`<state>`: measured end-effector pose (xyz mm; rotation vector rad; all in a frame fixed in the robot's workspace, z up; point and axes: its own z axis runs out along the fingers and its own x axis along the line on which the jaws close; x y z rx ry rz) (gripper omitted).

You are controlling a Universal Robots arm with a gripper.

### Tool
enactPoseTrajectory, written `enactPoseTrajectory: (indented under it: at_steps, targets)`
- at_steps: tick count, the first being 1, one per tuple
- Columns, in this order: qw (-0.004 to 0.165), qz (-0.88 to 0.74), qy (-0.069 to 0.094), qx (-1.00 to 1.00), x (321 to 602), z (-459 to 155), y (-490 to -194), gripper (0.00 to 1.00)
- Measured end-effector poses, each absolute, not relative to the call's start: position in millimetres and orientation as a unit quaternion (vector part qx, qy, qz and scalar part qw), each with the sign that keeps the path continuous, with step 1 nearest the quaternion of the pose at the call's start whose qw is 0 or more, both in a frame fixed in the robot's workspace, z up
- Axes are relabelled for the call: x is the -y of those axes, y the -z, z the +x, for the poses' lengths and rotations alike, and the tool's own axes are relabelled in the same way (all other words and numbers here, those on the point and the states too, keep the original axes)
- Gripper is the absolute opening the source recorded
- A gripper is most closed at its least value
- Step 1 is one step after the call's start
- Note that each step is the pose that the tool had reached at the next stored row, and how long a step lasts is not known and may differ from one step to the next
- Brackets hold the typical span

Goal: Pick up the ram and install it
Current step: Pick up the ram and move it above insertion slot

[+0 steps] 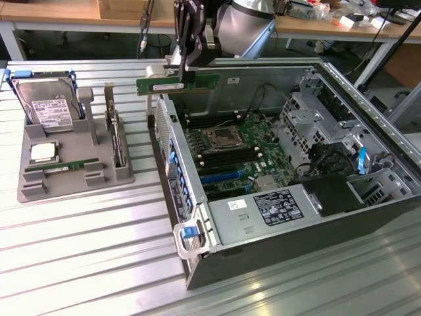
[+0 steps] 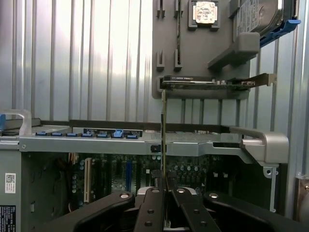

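Open computer case (image 1: pixel 283 253) beside grey tray (image 1: pixel 66 185) — hard drive (image 1: pixel 46 105), CPU (image 1: pixel 43 152).

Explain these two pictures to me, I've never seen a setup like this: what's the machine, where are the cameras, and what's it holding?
This is a robot arm with a two-finger gripper. One picture comes from a camera off the arm, overlooking a ribbed metal table. The other comes from a camera on the wrist, looking along the fingers. The gripper is shut on a ram stick, a thin green memory strip, held above an open computer case with its motherboard exposed. At the exterior view's left, a grey holder carries a hard drive, a square chip, a second ram strip and a card.
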<state>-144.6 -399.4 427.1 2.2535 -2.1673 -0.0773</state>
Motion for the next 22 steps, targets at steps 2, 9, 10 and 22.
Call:
enactPoseTrajectory:
  at_steps: [2,9,10,22]
  targets:
    - [0.007,0.721,0.025,0.693,399,-143,-427,0.12]
    - [0.007,0.721,0.025,0.693,399,-137,-427,0.12]
    - [0.007,0.721,0.025,0.693,399,-136,-427,0.12]
    - [0.007,0.721,0.025,0.693,399,-123,-427,0.12]
